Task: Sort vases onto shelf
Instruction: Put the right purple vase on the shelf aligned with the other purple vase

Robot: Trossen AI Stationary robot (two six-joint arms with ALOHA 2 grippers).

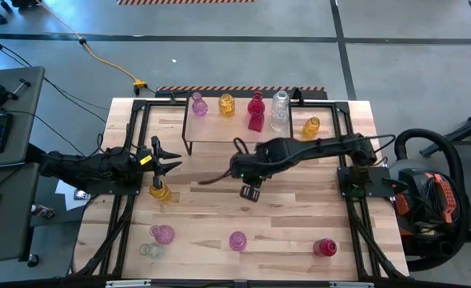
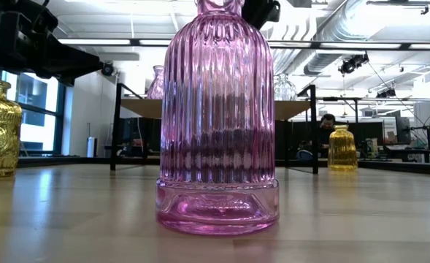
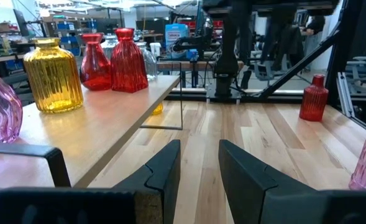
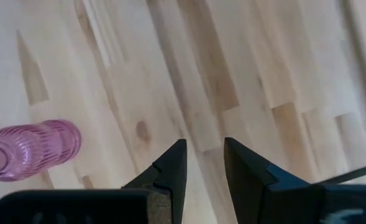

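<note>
The shelf (image 1: pixel 235 132) stands at the table's far middle. On its board stand a pink vase (image 1: pixel 198 104), a yellow one (image 1: pixel 226 104), two red ones (image 1: pixel 256 112) and a clear one (image 1: pixel 280 110). An amber vase (image 1: pixel 311 126) stands on the table right of the shelf. My right gripper (image 1: pixel 251 190) hangs open above the table's middle, pointing steeply down, with a pink vase (image 4: pixel 33 149) off to one side of it. My left gripper (image 1: pixel 167 158) waits open at the left, level, beside a yellow vase (image 1: pixel 160 190).
Near the front edge stand a pink vase (image 1: pixel 162 234), a clear one (image 1: pixel 149 250), another pink one (image 1: pixel 237 240) and a red one (image 1: pixel 325 247). Bare wood lies under my right gripper. Black frame rails (image 1: pixel 123 200) run along both table sides.
</note>
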